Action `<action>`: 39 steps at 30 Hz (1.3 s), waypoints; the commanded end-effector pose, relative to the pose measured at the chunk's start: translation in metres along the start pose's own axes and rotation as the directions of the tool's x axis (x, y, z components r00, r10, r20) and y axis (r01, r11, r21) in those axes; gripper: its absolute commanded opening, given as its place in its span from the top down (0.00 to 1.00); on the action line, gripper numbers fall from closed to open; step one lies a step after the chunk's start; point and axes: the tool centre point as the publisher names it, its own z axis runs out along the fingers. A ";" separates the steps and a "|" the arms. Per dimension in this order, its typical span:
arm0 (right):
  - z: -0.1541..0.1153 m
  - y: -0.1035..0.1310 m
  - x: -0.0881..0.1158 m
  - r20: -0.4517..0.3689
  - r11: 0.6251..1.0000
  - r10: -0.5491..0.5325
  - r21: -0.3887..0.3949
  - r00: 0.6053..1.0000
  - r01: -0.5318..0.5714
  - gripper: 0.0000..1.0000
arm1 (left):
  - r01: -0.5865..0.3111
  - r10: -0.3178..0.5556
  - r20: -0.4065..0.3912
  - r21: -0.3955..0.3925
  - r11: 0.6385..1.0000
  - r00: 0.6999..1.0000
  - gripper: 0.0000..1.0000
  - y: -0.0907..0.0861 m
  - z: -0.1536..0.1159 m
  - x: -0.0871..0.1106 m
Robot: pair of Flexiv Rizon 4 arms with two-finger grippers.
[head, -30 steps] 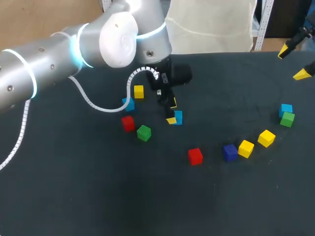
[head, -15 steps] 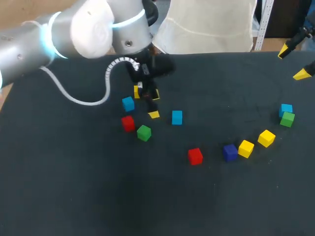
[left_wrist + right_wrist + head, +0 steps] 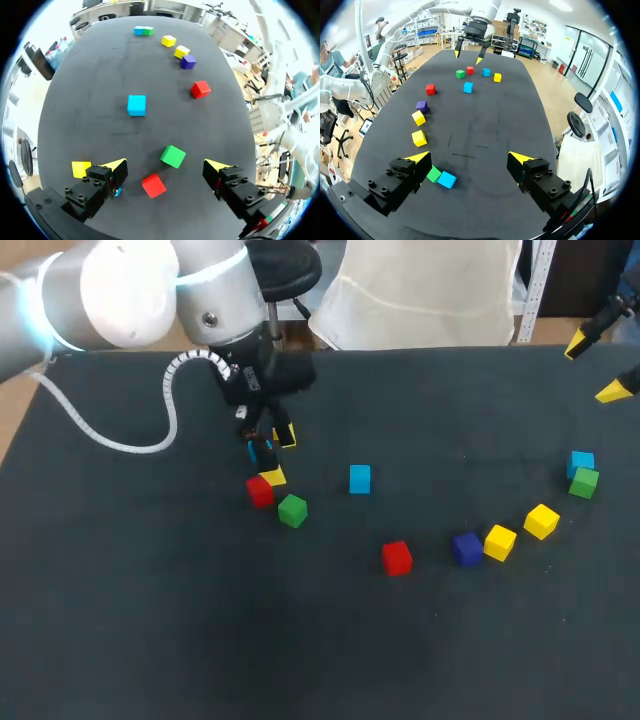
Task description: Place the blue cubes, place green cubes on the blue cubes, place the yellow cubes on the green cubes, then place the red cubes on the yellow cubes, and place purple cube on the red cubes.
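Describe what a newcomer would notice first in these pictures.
The big silver left arm with its glowing ring fills the head view's upper left, its open gripper hanging above a red cube and a green cube. Bright cubes dot the dark table; a purple cube and two yellow cubes curve along its right side.

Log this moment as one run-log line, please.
left gripper open near red cube | right gripper open, empty | stacks: none

Bright, even light casts only faint shadows on the table [image 3: 200, 640].
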 end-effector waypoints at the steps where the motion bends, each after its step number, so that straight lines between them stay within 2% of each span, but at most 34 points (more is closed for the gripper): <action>1: 0.000 0.000 0.000 0.001 1.000 -0.001 0.001 1.000 0.001 0.00 | 0.001 0.001 -0.023 0.080 0.997 1.000 0.00 0.014 -0.003 -0.006; 10: 0.000 0.000 0.000 0.001 1.000 -0.001 0.001 1.000 0.001 0.00 | -0.002 0.003 -0.017 0.072 0.997 1.000 0.00 0.016 0.000 -0.005; 12: 0.000 0.000 0.000 0.001 1.000 -0.001 0.001 1.000 0.001 0.00 | 0.058 -0.057 -0.051 0.022 0.998 0.997 0.00 0.021 0.006 -0.003; 14: 0.000 0.000 0.000 0.001 1.000 -0.001 0.001 1.000 0.001 0.00 | 0.133 -0.134 -0.044 -0.025 0.991 0.990 0.00 0.026 0.011 -0.001; 16: 0.000 0.000 0.000 0.001 1.000 -0.001 0.001 1.000 0.001 0.00 | 0.239 -0.240 -0.005 -0.089 0.967 0.971 0.00 0.032 0.015 0.001; 18: 0.000 0.000 0.000 0.001 1.000 -0.001 0.001 1.000 0.001 0.00 | 0.306 -0.306 0.024 -0.131 0.943 0.952 0.00 0.035 0.018 0.002; 19: 0.000 0.000 0.000 0.001 1.000 -0.001 0.001 1.000 0.001 0.00 | 0.329 -0.321 0.082 -0.137 0.934 0.944 0.00 0.037 0.018 0.003; 20: 0.000 0.000 0.000 0.001 1.000 -0.001 0.001 1.000 0.001 0.00 | 0.357 -0.349 0.075 -0.174 0.918 0.934 0.00 0.038 0.020 0.003; 21: 0.000 0.000 0.000 0.001 1.000 -0.001 0.001 1.000 0.001 0.00 | 0.377 -0.362 0.110 -0.177 0.909 0.926 0.00 0.040 0.021 0.003; 25: 0.000 0.000 0.000 0.001 1.000 -0.001 0.001 1.000 0.001 0.00 | 0.470 -0.440 0.168 -0.247 0.847 0.882 0.00 0.044 0.022 0.007; 26: 0.000 0.000 0.000 0.001 1.000 -0.001 0.001 1.000 0.001 0.00 | 0.477 -0.440 0.189 -0.257 0.841 0.878 0.00 0.045 0.023 0.007; 33: 0.000 0.000 0.000 0.001 1.000 -0.001 0.001 1.000 0.001 0.00 | 0.519 -0.483 0.188 -0.310 0.797 0.855 0.00 0.046 0.021 0.018; 39: 0.000 0.000 0.000 0.001 1.000 -0.001 0.001 1.000 0.001 0.00 | 0.523 -0.487 0.194 -0.363 0.771 0.852 0.00 0.048 0.004 0.032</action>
